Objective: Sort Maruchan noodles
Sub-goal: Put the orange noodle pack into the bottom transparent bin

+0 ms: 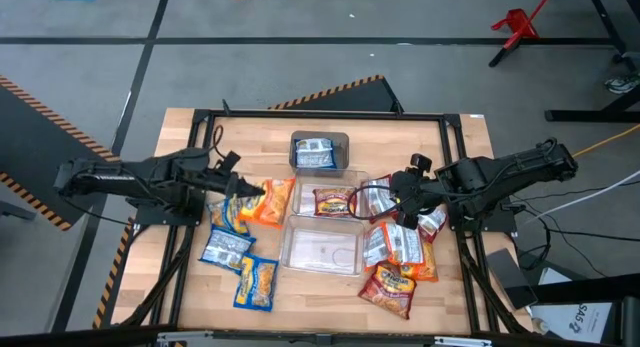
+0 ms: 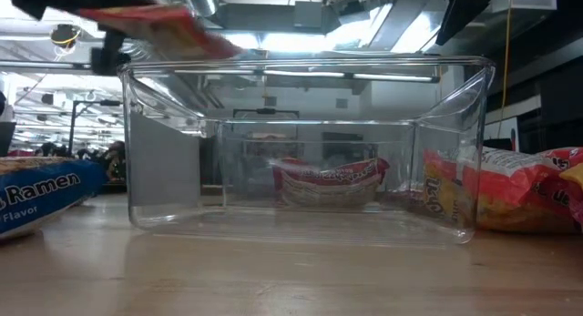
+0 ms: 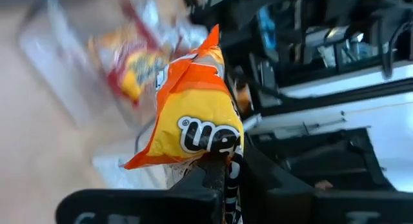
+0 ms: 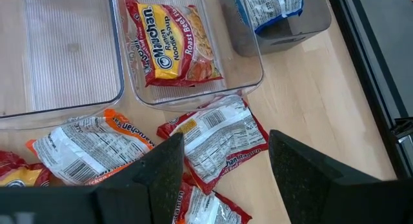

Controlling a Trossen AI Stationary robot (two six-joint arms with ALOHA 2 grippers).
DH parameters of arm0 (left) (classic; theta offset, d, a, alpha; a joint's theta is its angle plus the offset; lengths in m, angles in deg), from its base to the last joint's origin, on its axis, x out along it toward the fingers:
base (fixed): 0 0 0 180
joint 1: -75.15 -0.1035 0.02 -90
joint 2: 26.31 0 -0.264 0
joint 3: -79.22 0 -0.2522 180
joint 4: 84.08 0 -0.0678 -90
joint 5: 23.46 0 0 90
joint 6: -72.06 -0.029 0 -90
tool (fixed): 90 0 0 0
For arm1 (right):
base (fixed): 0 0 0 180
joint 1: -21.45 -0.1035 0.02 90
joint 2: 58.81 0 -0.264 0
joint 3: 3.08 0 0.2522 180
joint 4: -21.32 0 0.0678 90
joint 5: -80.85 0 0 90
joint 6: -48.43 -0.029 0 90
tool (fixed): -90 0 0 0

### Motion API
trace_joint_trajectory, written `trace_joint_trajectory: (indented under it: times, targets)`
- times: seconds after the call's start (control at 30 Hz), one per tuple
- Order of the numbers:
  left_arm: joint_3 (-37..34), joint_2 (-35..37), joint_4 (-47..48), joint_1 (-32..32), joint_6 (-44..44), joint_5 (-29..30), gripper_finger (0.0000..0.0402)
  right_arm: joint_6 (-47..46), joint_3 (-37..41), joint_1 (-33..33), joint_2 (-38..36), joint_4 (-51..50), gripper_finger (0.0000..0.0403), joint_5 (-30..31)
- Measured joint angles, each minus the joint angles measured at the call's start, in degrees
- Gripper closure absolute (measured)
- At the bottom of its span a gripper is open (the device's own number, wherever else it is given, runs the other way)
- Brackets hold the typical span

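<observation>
I judge the main risk to be a slip. The left gripper (image 3: 222,161) pinches the orange packet (image 1: 270,202) only by one edge, so the crinkly film can slide out of the closed fingers before it is over a bin. In the left wrist view the packet (image 3: 190,108) stands up from the fingertips, most of its body unsupported. A fast swing would let it flap and fall short.

A second risk is sorting into the wrong container. The near clear bin (image 1: 322,245) looks empty, the middle bin (image 1: 333,200) holds a red packet (image 1: 333,202), and the far bin (image 1: 320,152) holds a blue packet (image 1: 316,154). If I release early, the orange packet could land in the middle bin with the red one.

A third risk is arm contact, since both grippers work close to the bins from opposite sides.

Pose: the left arm reaches in from the left, roughly level, with its gripper just left of the middle bin and the packet held above the table. The right arm reaches in from the right; the right gripper (image 1: 400,199) hovers over the loose pile (image 1: 400,252) to the right of the bins. Its fingers stand wide apart and hold nothing, above a red-and-silver packet (image 4: 216,140) lying label-down on the table.

More blue-and-yellow packets (image 1: 240,257) lie at the near left.
</observation>
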Motion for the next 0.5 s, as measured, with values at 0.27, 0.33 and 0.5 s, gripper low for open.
trace_joint_trajectory:
  times: [0.27, 0.33, 0.5]
  targets:
    - [12.7, -13.9, 0.1, 0.2, -15.6, -0.8, 0.0391, -0.1, 0.0, 0.0, 0.0, 0.0, 0.0191, 0.0]
    - [16.4, -18.8, 0.1, 0.7, -19.3, -3.3, 0.0392, -0.1, 0.0, 0.0, 0.0, 0.0, 0.0191, 0.0]
    - [24.6, -31.0, 0.3, 1.6, -27.4, -8.7, 0.0392, -0.6, 0.0, 0.0, 0.0, 0.0, 0.0191, 0.0]
